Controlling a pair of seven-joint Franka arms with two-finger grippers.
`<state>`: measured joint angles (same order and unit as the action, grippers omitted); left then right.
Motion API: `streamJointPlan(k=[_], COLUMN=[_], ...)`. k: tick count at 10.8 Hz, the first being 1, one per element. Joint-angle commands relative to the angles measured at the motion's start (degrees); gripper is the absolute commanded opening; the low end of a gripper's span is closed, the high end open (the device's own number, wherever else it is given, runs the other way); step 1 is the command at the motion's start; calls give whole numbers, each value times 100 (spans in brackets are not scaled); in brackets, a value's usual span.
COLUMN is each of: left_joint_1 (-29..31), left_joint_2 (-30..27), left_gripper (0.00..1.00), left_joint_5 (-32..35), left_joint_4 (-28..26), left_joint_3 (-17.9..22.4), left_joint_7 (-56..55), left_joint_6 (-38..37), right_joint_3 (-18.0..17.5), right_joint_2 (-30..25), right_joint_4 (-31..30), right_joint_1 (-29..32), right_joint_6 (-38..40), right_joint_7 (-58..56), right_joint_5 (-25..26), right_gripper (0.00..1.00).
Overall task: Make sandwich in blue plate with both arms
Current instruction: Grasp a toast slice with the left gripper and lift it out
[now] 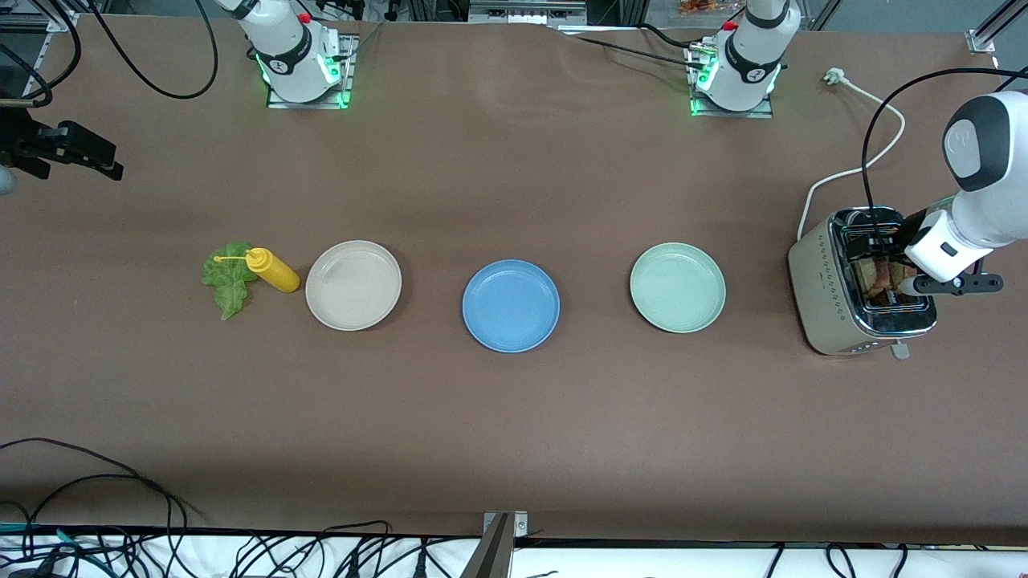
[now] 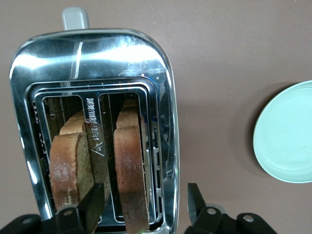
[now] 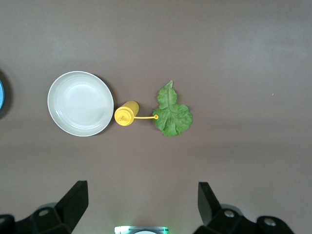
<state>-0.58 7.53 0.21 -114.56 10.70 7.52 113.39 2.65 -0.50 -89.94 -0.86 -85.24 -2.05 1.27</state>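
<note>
Left gripper [image 2: 144, 207] hangs over the toaster [image 1: 863, 281] at the left arm's end, fingers spread around one of two bread slices [image 2: 130, 170] in its slots, while the right gripper [image 3: 141, 204], spread wide, waits above the lettuce leaf [image 1: 227, 277]; blue plate [image 1: 511, 305] sits mid-table, bare

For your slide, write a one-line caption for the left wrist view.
Left gripper open over the toaster, fingers straddling one of two toast slices; mint plate beside it.
</note>
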Motion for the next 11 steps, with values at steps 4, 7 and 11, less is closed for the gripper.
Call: streamJointPlan(k=[4, 7, 11], left_joint_1=[-12, -12, -12], left_joint_2=[46, 46, -15], left_gripper=[30, 0, 0], left_joint_5=[164, 462, 463], left_joint_4=[-32, -32, 47], left_joint_3=[37, 37, 28], left_joint_7=[-49, -22, -58], left_joint_6=[104, 131, 87], right_joint_3=[-2, -2, -2], right_joint_2=[41, 67, 120], right_joint_4=[134, 126, 126], right_joint_1=[-1, 7, 7], right_joint_6=[34, -36, -177], right_joint_7=[37, -15, 20], right_joint_5=[40, 23, -82], right_gripper=[100, 100, 100])
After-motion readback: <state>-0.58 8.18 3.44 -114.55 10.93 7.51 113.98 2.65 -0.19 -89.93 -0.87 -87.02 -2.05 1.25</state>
